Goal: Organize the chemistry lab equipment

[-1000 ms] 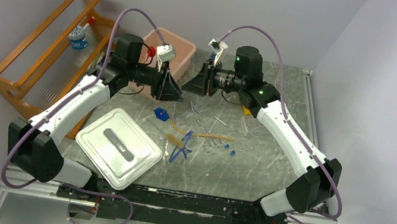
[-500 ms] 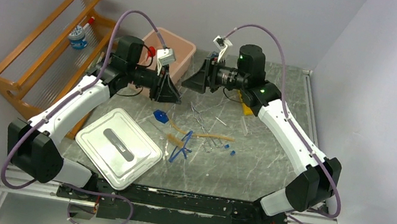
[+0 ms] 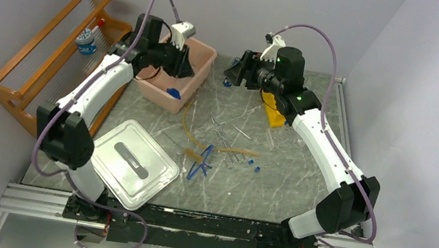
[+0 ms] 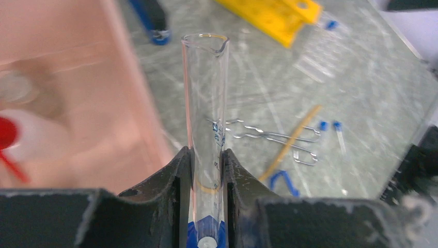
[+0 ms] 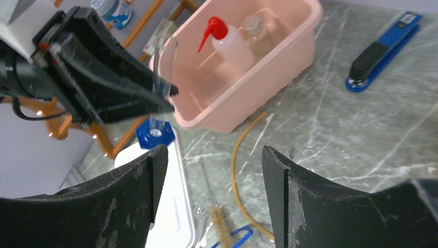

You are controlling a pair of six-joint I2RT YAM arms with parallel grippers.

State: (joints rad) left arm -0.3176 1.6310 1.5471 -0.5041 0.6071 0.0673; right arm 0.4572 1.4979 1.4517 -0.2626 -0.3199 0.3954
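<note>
Hovering at the pink tub's (image 3: 158, 95) near wall, left gripper (image 3: 180, 71) carries a blue-based clear cylinder (image 3: 173, 93). Left wrist: jaws clenched just above its base. Right wrist: right gripper (image 5: 214, 150) released, empty — squeeze bottle (image 5: 235, 49) lies in the tub.

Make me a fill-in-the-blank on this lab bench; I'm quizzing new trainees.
The left gripper is shut on a clear cylinder with a ___ base.
The red-capped squeeze bottle lies inside the ___ tub.
The right gripper has its jaws ___, holding nothing.
Missing words: blue; pink; open.
</note>
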